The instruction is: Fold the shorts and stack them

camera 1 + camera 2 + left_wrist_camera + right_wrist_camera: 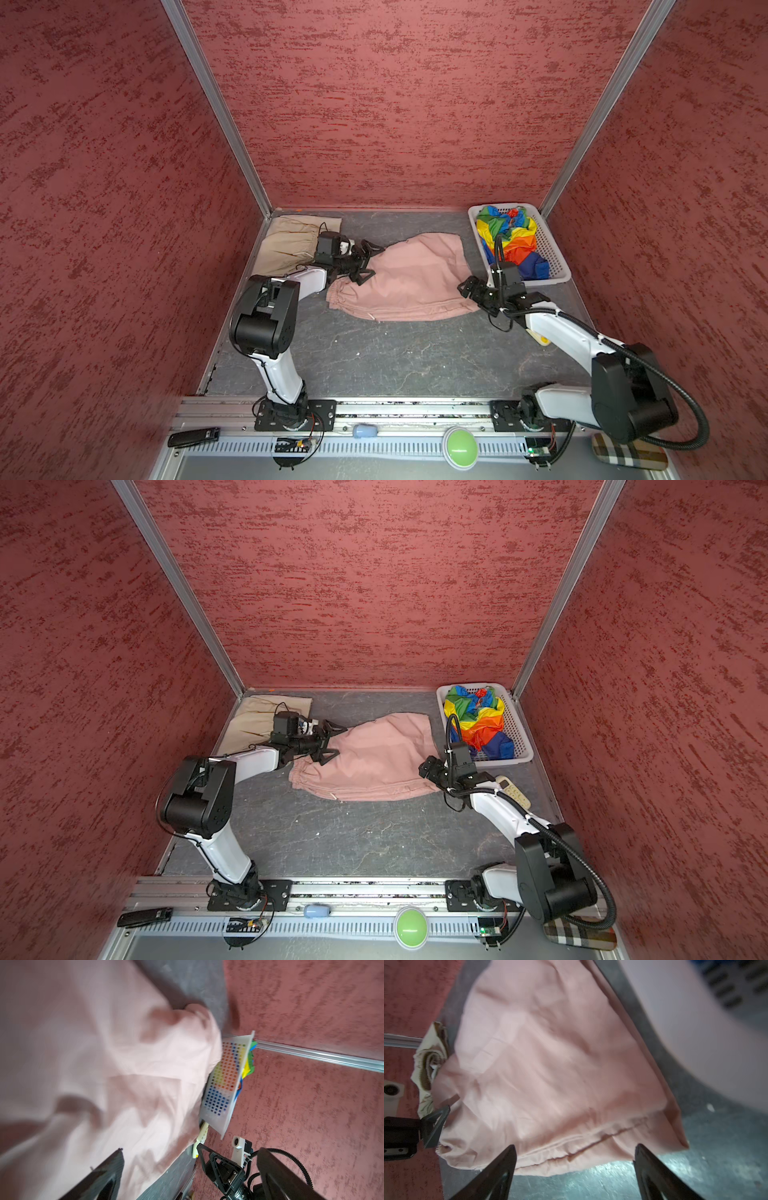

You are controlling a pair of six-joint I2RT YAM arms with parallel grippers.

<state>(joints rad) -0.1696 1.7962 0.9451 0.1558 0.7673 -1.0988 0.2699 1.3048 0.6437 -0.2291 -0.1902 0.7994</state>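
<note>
The right wrist view shows me the right gripper (576,1145) with its jaws spread, the hem of the pink shorts (550,1064) lying just past the tips. The top views hide that spot. The left gripper (370,261) hangs wide open over the waistband end, and its forearm covers part of the beige shorts (286,241) in the far corner. The rainbow shorts (507,237) lie crumpled in the basket (552,249). The left wrist view is blurred, and I cannot tell whether any fingertip touches cloth.

Top views overhead; wrist cameras share pink shorts (93,1064).
</note>
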